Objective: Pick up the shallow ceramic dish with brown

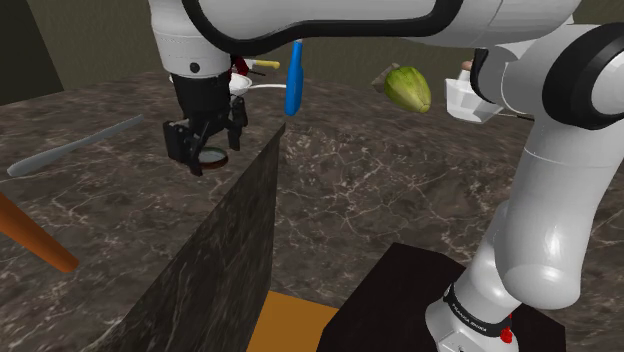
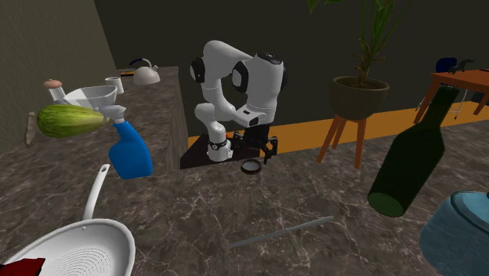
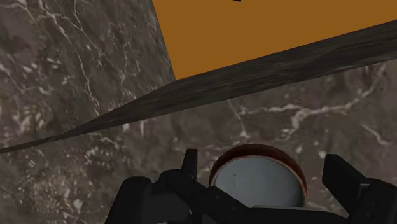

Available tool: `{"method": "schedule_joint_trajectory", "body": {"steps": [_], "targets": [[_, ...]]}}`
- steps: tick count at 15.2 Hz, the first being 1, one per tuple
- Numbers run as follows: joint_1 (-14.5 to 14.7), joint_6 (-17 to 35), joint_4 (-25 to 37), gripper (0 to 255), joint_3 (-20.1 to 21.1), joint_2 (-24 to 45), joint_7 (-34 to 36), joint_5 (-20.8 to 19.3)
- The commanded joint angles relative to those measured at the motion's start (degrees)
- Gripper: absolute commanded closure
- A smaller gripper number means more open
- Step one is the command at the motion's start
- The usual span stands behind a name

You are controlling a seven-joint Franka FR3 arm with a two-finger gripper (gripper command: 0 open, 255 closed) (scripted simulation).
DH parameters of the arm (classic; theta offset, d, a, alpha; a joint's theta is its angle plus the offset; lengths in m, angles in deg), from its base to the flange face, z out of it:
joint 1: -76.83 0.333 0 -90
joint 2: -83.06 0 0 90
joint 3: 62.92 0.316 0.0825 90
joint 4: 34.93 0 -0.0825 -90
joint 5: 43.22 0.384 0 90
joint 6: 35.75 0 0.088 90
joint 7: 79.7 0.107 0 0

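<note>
A small shallow dish (image 3: pixel 257 181) with a brown rim and pale grey inside lies on the dark marble counter (image 3: pixel 76 76), close to the counter's edge. My black gripper (image 3: pixel 263 165) hangs just above it, open, with one finger on each side of the dish and neither touching it. In the shoulder view the gripper (image 1: pixel 208 150) points down over the dish (image 1: pixel 213 157), right by the counter's drop-off. From the second exterior view the dish (image 2: pixel 251 166) lies just beneath the gripper (image 2: pixel 258 151).
The counter edge (image 1: pixel 250 190) drops to an orange floor (image 1: pixel 290 325). A blue spray bottle (image 1: pixel 294 80), a green melon (image 1: pixel 408 88), a long grey utensil (image 1: pixel 75 148) and an orange leg of the plant stand are around. A white colander (image 2: pixel 78 247) and a dark bottle (image 2: pixel 411 161) stand further off.
</note>
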Motion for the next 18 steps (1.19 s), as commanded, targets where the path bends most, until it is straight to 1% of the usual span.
{"method": "schedule_joint_trajectory", "body": {"steps": [1,10,18], "targets": [[-0.1,0.4,-0.5,255,0.0,-0.1,0.0,0.0],[0.0,0.3,-0.3,255,0.0,0.0,0.0,0.0],[1.2,-6.6,8.1,255,0.2,1.7,-0.4,-0.9]]}}
